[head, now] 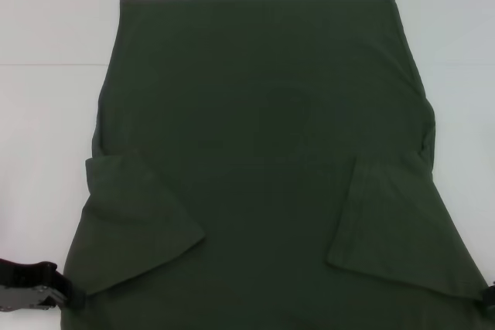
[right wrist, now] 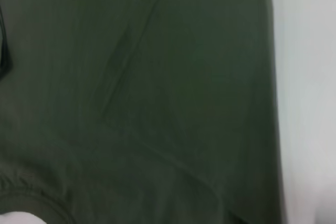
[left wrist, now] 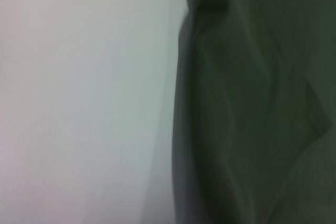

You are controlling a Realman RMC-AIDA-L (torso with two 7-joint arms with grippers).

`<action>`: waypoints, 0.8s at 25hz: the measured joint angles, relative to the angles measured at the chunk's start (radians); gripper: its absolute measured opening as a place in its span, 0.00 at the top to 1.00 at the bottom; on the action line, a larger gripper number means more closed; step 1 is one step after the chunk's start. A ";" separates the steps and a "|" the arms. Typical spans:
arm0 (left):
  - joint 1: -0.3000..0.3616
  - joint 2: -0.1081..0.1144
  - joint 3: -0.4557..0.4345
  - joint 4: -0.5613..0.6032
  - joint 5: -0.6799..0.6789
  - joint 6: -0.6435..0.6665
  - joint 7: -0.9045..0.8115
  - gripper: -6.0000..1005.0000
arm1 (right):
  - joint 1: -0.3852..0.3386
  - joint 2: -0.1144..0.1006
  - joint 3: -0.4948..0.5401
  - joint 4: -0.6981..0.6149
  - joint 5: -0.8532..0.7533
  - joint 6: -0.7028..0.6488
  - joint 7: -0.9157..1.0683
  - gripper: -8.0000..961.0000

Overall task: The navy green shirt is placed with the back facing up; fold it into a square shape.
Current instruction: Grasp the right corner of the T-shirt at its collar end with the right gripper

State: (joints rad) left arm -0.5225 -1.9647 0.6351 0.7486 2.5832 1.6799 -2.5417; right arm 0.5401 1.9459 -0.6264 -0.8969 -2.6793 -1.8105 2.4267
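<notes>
Lying flat: one navy green shirt [head: 263,144], plain back side up, spread over one white table [head: 46,28]
Shirt position: centre of table, hem at far edge, near part running out of head view
Sleeves: two, both folded inward onto the body, left sleeve [head: 135,218] a triangular flap, right sleeve [head: 387,226] a squarer flap
Fabric: soft matte knit, dark olive, faint creases, hem straight
Table: smooth, pale, bare on both sides of shirt
Left gripper [head: 35,290]: one, black and metal, low by shirt's near-left edge; claw state cannot tell
Right gripper [head: 489,299]: only a dark sliver at shirt's near-right edge; claw state cannot tell
Wrist views: both show close green cloth beside white table
</notes>
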 joint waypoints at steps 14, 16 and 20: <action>-0.001 -0.002 0.000 0.000 0.000 0.000 0.001 0.95 | 0.012 0.024 -0.070 0.010 -0.001 0.038 0.003 0.02; -0.001 -0.002 0.001 0.000 0.000 0.000 0.002 0.95 | 0.013 0.024 -0.070 0.010 -0.001 0.041 0.003 0.02; -0.001 -0.003 0.001 0.000 -0.001 0.000 0.003 0.95 | 0.018 0.028 -0.072 0.011 -0.001 0.044 0.002 0.02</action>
State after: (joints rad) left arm -0.5231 -1.9679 0.6356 0.7484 2.5824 1.6796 -2.5392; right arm 0.5582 1.9736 -0.6983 -0.8858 -2.6798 -1.7665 2.4285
